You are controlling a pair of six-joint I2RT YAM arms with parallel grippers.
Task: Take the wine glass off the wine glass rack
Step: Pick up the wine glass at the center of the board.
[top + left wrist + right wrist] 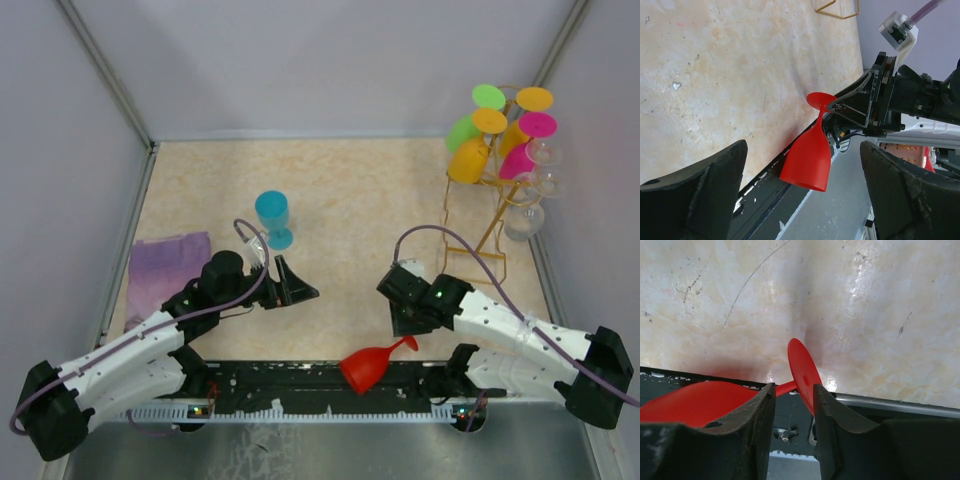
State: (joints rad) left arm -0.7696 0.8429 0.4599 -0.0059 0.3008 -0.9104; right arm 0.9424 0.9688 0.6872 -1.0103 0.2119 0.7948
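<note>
A red wine glass (372, 364) is tilted at the table's near edge, its bowl (807, 160) out over the black rail. My right gripper (408, 334) is closing round its foot (804, 374). The disc leans on one finger (832, 415), and the stem runs behind the other. My left gripper (298, 290) stands wide open to the left and holds nothing; in its wrist view the red glass sits beyond its jaws. The gold wire wine glass rack (482, 230) stands at the far right, with several coloured and clear glasses hanging on it.
A blue glass (272, 218) stands upright mid-table, just beyond my left gripper. A purple cloth (165, 265) lies at the left edge. Grey walls close in the table on three sides. A black rail (300, 378) and a grey metal ledge run along the near edge.
</note>
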